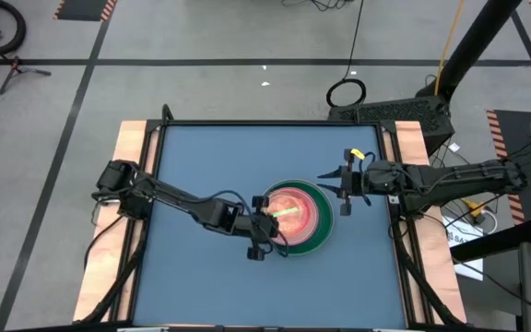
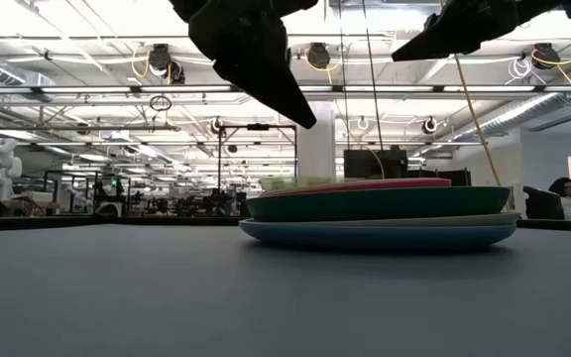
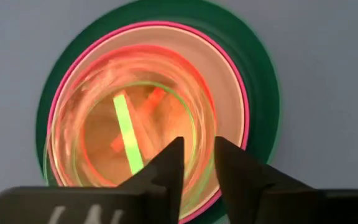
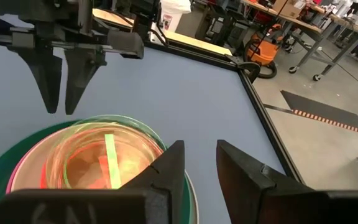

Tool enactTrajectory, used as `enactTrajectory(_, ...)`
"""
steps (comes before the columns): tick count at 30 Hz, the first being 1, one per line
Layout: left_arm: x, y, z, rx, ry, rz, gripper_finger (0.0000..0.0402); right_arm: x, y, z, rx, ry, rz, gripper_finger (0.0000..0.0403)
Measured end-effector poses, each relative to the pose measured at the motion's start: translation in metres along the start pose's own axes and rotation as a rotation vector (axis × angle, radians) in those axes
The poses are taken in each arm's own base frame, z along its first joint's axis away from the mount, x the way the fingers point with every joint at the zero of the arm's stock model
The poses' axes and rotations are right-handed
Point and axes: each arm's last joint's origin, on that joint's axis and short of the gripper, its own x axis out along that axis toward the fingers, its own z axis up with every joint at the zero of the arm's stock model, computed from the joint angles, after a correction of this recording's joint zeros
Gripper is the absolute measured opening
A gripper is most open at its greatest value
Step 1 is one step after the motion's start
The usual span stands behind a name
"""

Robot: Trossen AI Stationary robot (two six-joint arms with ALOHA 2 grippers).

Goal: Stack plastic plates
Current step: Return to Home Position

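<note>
One stack of plastic plates (image 1: pixel 300 210) between left gripper (image 1: pixel 268 224) and right gripper (image 1: pixel 333 192)

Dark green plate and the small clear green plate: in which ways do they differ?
The dark green plate is wide and opaque; the small clear green plate is much narrower and see-through. The dark green plate lies low in the stack, under a pink plate; the small clear green plate lies on top. Both are round and share one stack.
</note>
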Motion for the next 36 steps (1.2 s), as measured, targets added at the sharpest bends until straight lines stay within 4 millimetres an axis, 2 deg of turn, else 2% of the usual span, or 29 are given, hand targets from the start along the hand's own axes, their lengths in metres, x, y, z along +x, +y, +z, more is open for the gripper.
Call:
enactTrajectory(3,0.000,0.002,0.000,0.007,-0.003,0.011,0.0121,0.000,0.000,0.000,0.000,0.000,0.000,0.0089)
enactTrajectory(6,0.001,0.003,0.000,0.016,-0.001,0.016,0.0135,0.000,0.000,0.000,0.000,0.000,0.000,0.0089)
enactTrajectory(12,0.001,0.005,-0.004,0.051,0.041,0.023,0.0138,0.000,0.000,0.000,-0.001,0.001,0.000,0.0089)
enactTrajectory(21,-0.011,0.010,-0.004,0.174,0.061,0.022,0.0138,0.000,0.000,0.000,-0.050,-0.003,0.014,0.0089)
enactTrajectory(28,-0.033,0.020,-0.010,0.182,0.123,0.019,0.0138,-0.001,0.001,0.001,-0.082,-0.021,0.053,0.0089)
enactTrajectory(30,-0.041,0.024,-0.008,0.174,0.078,0.023,0.0138,-0.002,0.001,0.001,-0.083,-0.026,0.052,0.0089)
enactTrajectory(36,-0.067,0.032,-0.025,0.151,0.034,0.031,0.0138,-0.006,0.001,0.004,-0.088,-0.066,0.092,0.0089)
